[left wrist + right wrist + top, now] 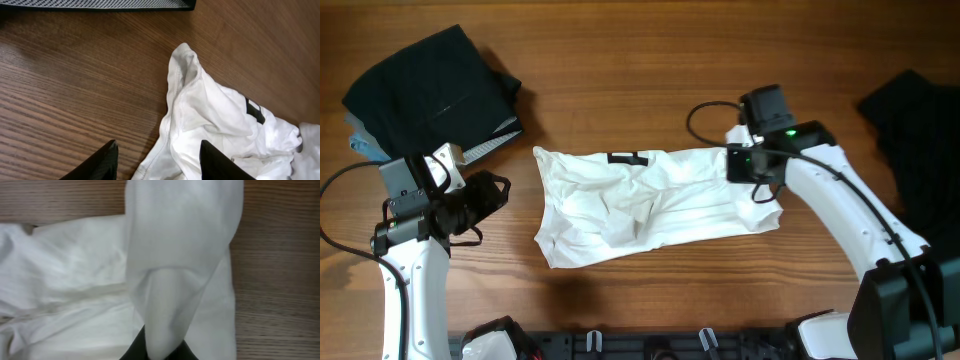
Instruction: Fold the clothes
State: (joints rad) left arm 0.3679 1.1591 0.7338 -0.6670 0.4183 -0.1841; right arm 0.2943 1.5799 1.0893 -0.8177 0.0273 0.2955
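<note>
Two hands work one garment.

Right hand (160, 351): clenched on a fold of the white T-shirt (650, 205). The cloth is pinched between the dark fingers (134, 350) and rises in a draped column directly ahead of them. This grip appears intended to lift the near end so that it can be carried across the shirt body. Beyond the pinched fold, the rest of the shirt lies creased on the counter (620, 60), stretching away toward the other hand. Behind the right hand and well apart, a loose black garment (918, 130) lies at the counter's edge, not yet handled.

Left hand (159, 162): released, jaws spread, nothing grasped. The shirt's bunched corner hem lies just ahead of the jaws. In the overhead view this hand sits near the shirt's edge without touching it. The open stance probably prepares a grasp on that corner, so that both ends are controlled during the fold. Farther ahead, a black label (627, 158) marks the shirt's far long edge. Farthest out, ahead and to the left, sits a folded dark stack (430, 85), apart from the working area.
</note>
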